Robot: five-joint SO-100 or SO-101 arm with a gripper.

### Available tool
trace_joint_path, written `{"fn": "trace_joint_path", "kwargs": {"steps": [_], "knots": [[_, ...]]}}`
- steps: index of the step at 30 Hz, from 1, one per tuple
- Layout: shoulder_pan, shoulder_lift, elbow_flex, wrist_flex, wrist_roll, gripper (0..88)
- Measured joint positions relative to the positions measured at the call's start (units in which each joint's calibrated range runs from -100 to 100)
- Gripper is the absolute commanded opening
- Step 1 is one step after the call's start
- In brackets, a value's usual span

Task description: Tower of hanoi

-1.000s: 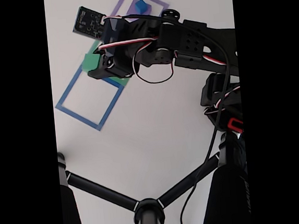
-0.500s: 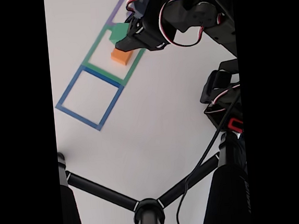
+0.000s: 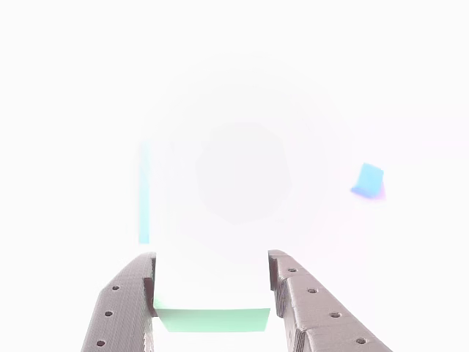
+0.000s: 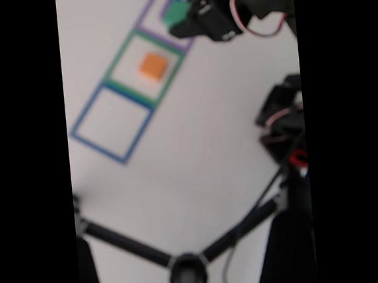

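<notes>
Fixed view, blurred: white table (image 4: pixel 195 141) bearing three taped square outlines in a diagonal row — blue square (image 4: pixel 113 126) lowest and leftmost, green square (image 4: pixel 144 67) in the middle, purple square (image 4: pixel 165 14) at the top. Orange block (image 4: pixel 154 65) lying inside the green square, apart from the tape on all sides. Green block (image 4: pixel 177 11) over the purple square, at the tip of the gripper (image 4: pixel 188 19), which reaches in from the upper right on the black arm (image 4: pixel 250 4) with red-and-white wiring. Black tripod legs (image 4: pixel 186 261) crossing the foreground, meeting at a hub near the bottom edge. Other view, heavily overexposed: gripper (image 3: pixel 212 282) entering from the bottom edge, its two grey fingers (image 3: pixel 124 308) set on either side of the green block (image 3: pixel 212 319) — left finger touching the block's left edge, right finger touching its right edge, so clamped on the block. Small blue block (image 3: pixel 368 180) at right, well apart from the gripper, with a faint purple tinge at its lower edge. Pale blue vertical stripe (image 3: pixel 143 194) at left, above the left finger; identity unclear in the glare. Whether the green block rests on the table or hangs above it: cannot be told from either view.
</notes>
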Motion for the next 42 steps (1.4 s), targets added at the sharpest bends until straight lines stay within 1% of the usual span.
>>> {"fn": "trace_joint_path", "kwargs": {"steps": [4,7,11,12,17,24,29,36,40,42], "knots": [[3.44,-1.27,1.91,-0.08,0.00,8.9],[4.18,-2.53,6.79,-2.33,0.20,8.9],[6.06,-5.23,16.62,-8.91,0.20,8.9],[6.06,-5.91,19.23,-10.67,-0.39,9.0],[5.32,-7.01,29.68,-19.58,-0.39,9.0],[1.88,-7.01,44.73,-37.48,-0.39,9.0],[-0.08,-7.01,56.31,-53.13,-0.39,9.0],[-0.57,-3.63,70.93,-75.44,-0.39,8.9],[-0.57,-1.69,76.15,-85.55,-0.39,8.9],[-0.57,-1.52,78.33,-88.76,-0.39,8.9]]}}
